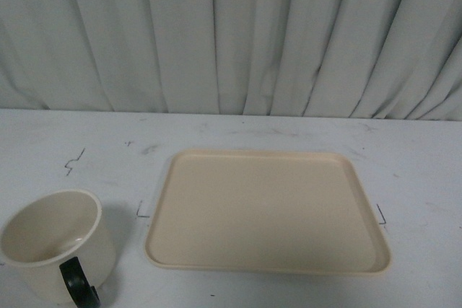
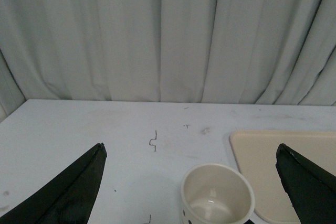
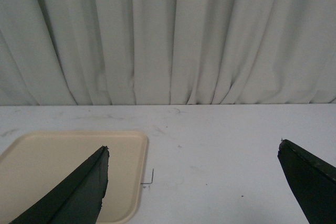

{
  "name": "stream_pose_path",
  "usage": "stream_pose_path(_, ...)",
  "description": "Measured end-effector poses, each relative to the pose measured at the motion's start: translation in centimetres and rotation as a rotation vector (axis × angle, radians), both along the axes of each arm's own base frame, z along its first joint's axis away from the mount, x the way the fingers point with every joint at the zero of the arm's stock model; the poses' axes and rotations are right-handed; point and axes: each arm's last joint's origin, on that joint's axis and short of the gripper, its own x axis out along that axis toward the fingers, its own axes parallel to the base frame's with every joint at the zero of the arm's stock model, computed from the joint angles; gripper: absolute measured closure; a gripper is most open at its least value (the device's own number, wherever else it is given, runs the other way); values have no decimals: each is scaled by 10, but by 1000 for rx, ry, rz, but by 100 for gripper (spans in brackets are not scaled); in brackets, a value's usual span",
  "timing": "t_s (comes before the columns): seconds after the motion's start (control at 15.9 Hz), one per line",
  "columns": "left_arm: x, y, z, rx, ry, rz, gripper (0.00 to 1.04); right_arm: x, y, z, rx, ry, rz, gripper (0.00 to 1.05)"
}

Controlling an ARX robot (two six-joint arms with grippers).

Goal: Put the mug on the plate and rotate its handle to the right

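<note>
first step, by my reading: the mug (image 1: 58,239) stands upright near the near left corner of the desk (image 1: 72,142), its handle (image 1: 78,284) toward the near edge, a little apart from the bare plate (image 1: 267,210) lying mid-desk. the left tool (image 2: 190,146), near the mug, and the right tool (image 3: 192,145), by the plate's right edge, are both spread wide and empty, so next the left tool should close on the mug's wall, lift it over the low rim, then turn the handle right. nothing blocks the path; only a pale curtain (image 1: 231,34) hangs along the far edge.
</note>
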Motion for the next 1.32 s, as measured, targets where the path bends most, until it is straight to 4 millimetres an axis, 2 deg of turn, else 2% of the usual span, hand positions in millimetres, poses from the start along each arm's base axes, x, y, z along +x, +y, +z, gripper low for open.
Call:
stream_pose_path(0.69,0,0,0,0,0,0,7,0,0,0,0,0,0,6)
stream_pose_path(0.76,-1,0,-2,-25,142,57,7,0,0,0,0,0,1,6)
stream_pose_path(0.82,8,0,7,-3,438,172,7,0,0,0,0,0,2,6)
stream_pose_path(0.95,33,8,25,-25,533,201,7,0,0,0,1,0,1,6)
stream_pose_path(1.01,49,9,37,-38,553,151,7,0,0,0,1,0,2,6)
stream_pose_path(1.07,66,10,40,-36,619,112,7,0,0,0,1,0,2,6)
stream_pose_path(1.32,121,10,19,-59,883,8,7,0,0,0,1,0,2,6)
